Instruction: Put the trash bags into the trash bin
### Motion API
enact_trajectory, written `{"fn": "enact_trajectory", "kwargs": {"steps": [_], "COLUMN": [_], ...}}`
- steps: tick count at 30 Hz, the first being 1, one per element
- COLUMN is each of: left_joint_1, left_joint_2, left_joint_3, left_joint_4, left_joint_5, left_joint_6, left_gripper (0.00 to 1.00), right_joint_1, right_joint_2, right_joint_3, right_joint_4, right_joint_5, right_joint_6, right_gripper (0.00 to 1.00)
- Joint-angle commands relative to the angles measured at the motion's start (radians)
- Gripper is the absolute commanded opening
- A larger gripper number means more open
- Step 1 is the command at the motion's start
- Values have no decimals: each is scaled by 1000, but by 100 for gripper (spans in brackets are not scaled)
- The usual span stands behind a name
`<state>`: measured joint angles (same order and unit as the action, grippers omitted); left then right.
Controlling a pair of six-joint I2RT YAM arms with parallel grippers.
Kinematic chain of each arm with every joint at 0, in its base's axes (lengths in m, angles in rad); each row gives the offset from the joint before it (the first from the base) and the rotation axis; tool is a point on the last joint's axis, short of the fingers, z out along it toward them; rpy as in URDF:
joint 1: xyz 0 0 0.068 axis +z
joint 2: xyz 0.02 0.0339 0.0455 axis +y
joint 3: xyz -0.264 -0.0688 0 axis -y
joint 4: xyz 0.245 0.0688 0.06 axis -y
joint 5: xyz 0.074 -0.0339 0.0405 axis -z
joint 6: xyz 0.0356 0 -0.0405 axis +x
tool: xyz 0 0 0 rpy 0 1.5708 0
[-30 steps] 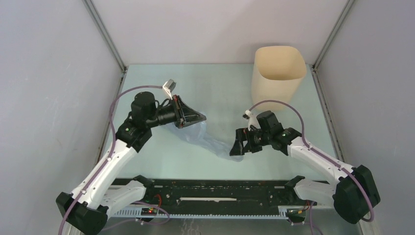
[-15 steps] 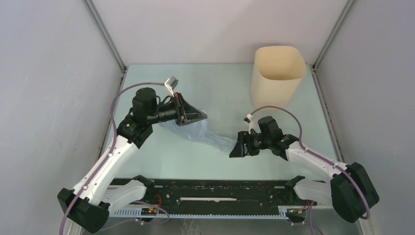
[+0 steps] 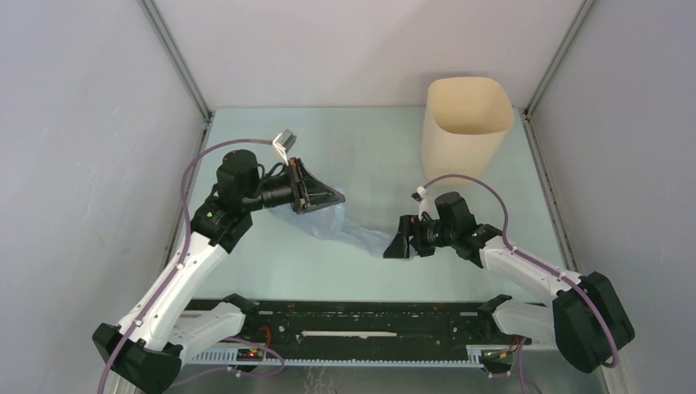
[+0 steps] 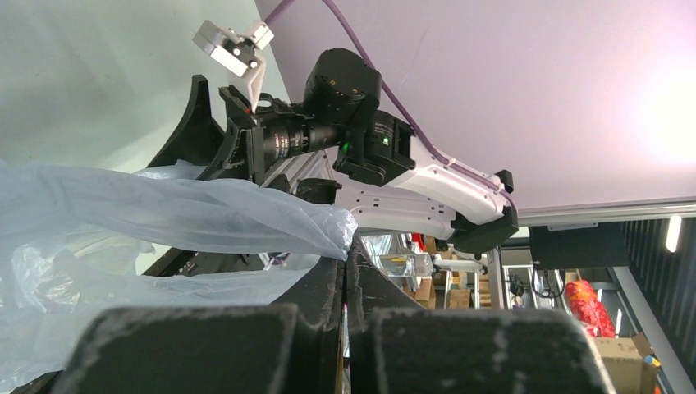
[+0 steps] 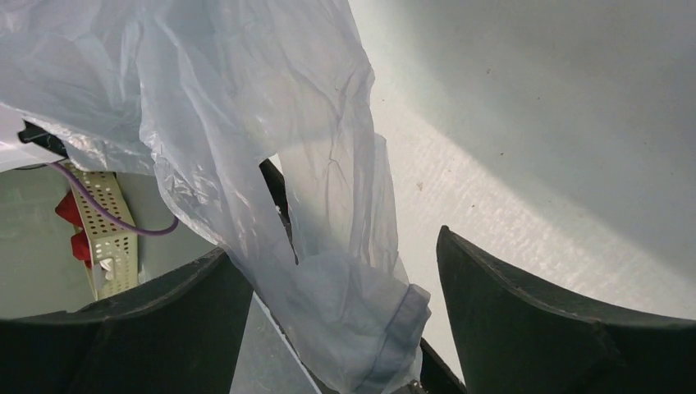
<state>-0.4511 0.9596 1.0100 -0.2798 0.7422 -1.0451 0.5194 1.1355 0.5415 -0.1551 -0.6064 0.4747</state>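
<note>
The pale-blue translucent trash bag [image 3: 349,228] stretches over the table between my two arms. My left gripper [image 3: 336,198] is shut on one end of it and holds that end up; the left wrist view shows the film [image 4: 205,217] pinched at the closed fingertips. My right gripper [image 3: 394,249] is open around the bag's other end, which hangs between its fingers in the right wrist view [image 5: 345,304] without being pinched. The beige trash bin [image 3: 464,127] stands upright at the back right, behind the right gripper.
Grey walls enclose the table on three sides. A black rail [image 3: 361,322] runs along the near edge between the arm bases. The right arm [image 4: 394,156] shows in the left wrist view.
My right gripper has barely moved, only sinking slightly. My left gripper shifted a little but still holds the bag.
</note>
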Motion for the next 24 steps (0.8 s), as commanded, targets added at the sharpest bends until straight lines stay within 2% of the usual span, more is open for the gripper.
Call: {"fn": "enact_trajectory", "kwargs": {"steps": [1,4,7,11,13,15,16,20,21,24], "left_joint_1": [5,5,5,5,5,5,5,-8,-19,-62], "left_joint_2": [-29,-37,-46,-56,-58,-59,-59,-39,-37,-17], "left_joint_3": [24,18,14,13,18,39,67,116,115,118], "left_joint_4": [22,22,21,15,-15,-114,-194,-430,-451,-481], "left_joint_5": [36,32,26,29,27,-27,-85,-264,-304,-394], "left_joint_6": [39,49,48,58,79,145,185,281,285,281], "left_gripper": [0,0,0,0,1,14,25,33,38,64], "right_joint_1": [-3,-26,-35,-35,-34,-35,-35,-35,-34,-32], "right_joint_2": [7,-4,4,7,-9,-36,-50,-122,-137,-158], "right_joint_3": [11,15,19,34,57,87,101,141,142,144], "right_joint_4": [53,45,60,70,39,-3,-25,-86,-87,-105], "right_joint_5": [26,11,-29,-50,-46,-35,-30,-19,-27,-36], "right_joint_6": [-19,-37,-39,-22,-26,-28,-28,-18,-19,-23], "right_gripper": [92,94,86,72,61,48,44,32,29,11]}}
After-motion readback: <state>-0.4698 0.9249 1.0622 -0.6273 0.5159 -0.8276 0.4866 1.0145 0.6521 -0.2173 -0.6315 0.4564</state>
